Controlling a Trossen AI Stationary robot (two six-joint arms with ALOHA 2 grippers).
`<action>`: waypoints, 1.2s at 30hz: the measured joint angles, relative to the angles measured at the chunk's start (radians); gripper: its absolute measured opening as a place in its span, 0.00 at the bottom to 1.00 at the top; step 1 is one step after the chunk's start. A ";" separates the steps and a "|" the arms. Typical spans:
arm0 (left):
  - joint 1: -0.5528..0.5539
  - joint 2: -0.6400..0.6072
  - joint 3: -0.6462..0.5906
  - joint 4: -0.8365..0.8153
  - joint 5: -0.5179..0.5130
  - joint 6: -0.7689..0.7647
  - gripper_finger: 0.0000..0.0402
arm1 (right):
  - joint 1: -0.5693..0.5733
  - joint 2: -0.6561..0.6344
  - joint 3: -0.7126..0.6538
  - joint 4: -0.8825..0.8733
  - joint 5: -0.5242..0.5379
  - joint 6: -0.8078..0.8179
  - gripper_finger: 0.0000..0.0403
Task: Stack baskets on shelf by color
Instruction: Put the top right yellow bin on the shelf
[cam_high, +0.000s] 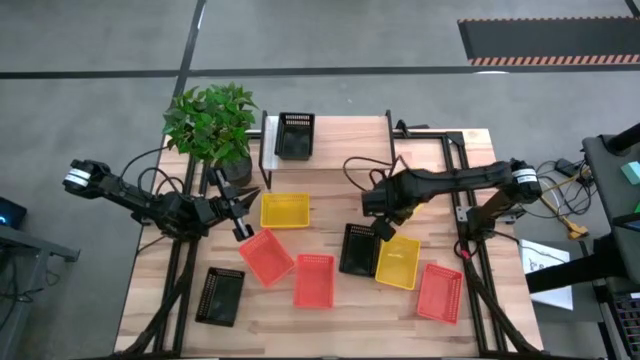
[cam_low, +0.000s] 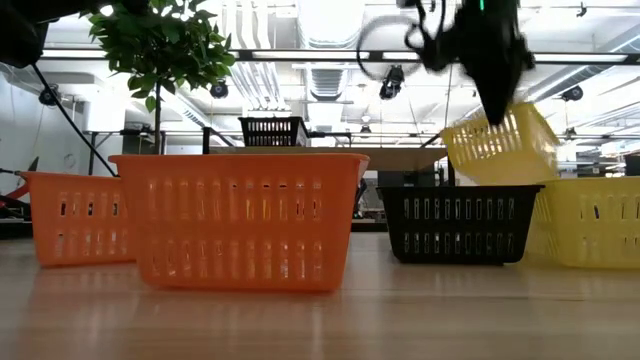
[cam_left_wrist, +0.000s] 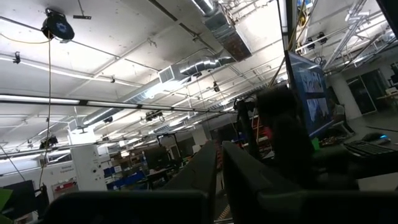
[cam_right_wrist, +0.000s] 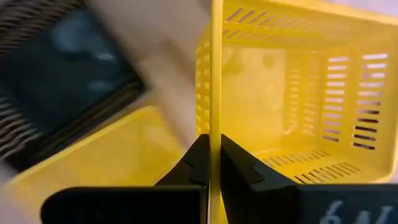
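Nine baskets in three colours, counted across the overhead and table-level views

- Three yellow. One lies flat on the wooden table (cam_high: 330, 330) near the middle (cam_high: 285, 210). One is lifted and tilted (cam_low: 500, 143), hanging over the table behind a black and a yellow basket. One stands on the table at the right (cam_low: 590, 220), nearer the front than the lifted one when seen from above.
- Three black. One stands on the left end of the shelf (cam_high: 345, 135) at the far side (cam_high: 295, 135). One is beside the yellow pair (cam_high: 358, 250). One is at the near left (cam_high: 220, 297).
- Three orange, all on the table. Two are near the centre (cam_high: 265, 255) (cam_high: 313, 280) and one is at the near right (cam_high: 440, 292).

The right gripper (cam_right_wrist: 211, 155) is clamped tight on the thin wall of the lifted yellow basket, one finger inside and one outside.

The left gripper (cam_high: 240, 210) hangs just left of the flat yellow basket and holds nothing. It is closed.

A potted plant (cam_high: 212, 122) stands at the far left, touching the shelf's left end and just behind the left gripper. Cables trail over the table's right side
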 joint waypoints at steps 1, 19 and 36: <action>0.000 0.000 0.000 0.000 0.000 0.000 0.03 | 0.002 0.000 0.038 -0.001 -0.034 -0.026 0.02; 0.000 0.000 0.000 0.000 0.000 -0.001 0.03 | 0.233 0.003 0.401 0.229 0.133 -0.462 0.02; 0.001 0.000 0.000 0.000 0.000 -0.001 0.03 | -0.189 0.200 0.420 0.275 0.293 -0.918 0.02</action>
